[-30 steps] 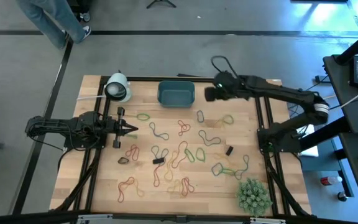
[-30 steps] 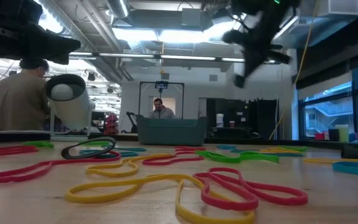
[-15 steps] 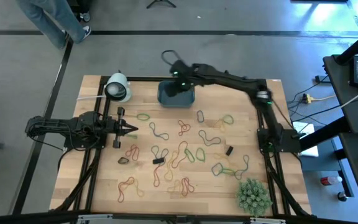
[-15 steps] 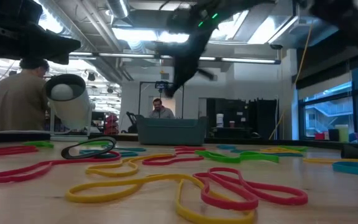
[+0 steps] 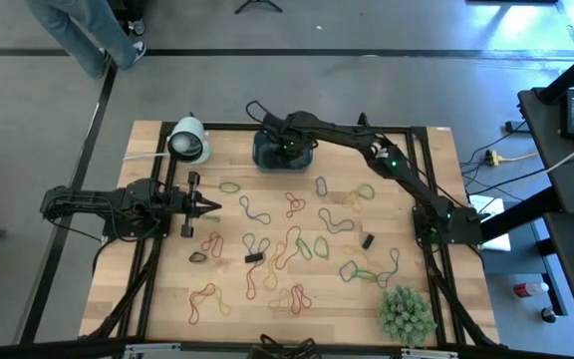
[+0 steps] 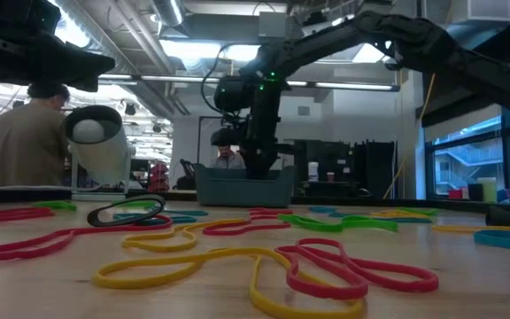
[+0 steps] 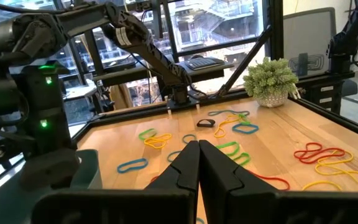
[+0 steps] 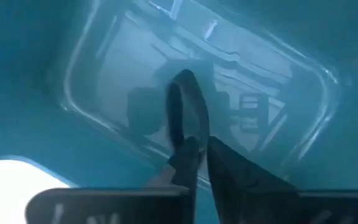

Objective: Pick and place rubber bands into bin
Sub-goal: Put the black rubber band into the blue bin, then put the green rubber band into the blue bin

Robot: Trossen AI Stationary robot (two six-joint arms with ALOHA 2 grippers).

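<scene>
On your left, the left gripper waits well above the table, fingers pressed together with nothing between them, pointing toward the scattered rubber bands; its wrist view confirms the closed tips and looks across the boards to bands and the spiky green plant at the far corner. Behind that arm stands a white lamp, which the low view shows as a pale cylinder to the left of the bin. Move to the middle and you find the teal bin at the table's far edge, with the right gripper reaching down into it. From above you cannot read what lies inside, since the arm covers much of the tray; the low view shows only the bin's near wall and the gripper dipping behind its rim. The right wrist view settles it: the fingers stand slightly parted, and a dark rubber band hangs at their tips over the bin floor; whether they still pinch it, you cannot tell. Rightward, the remaining bands lie spread over the wood, red, yellow, green and dark, well apart from the bin, and the plant sits at the near right corner. The low view shows people in the room beyond.
</scene>
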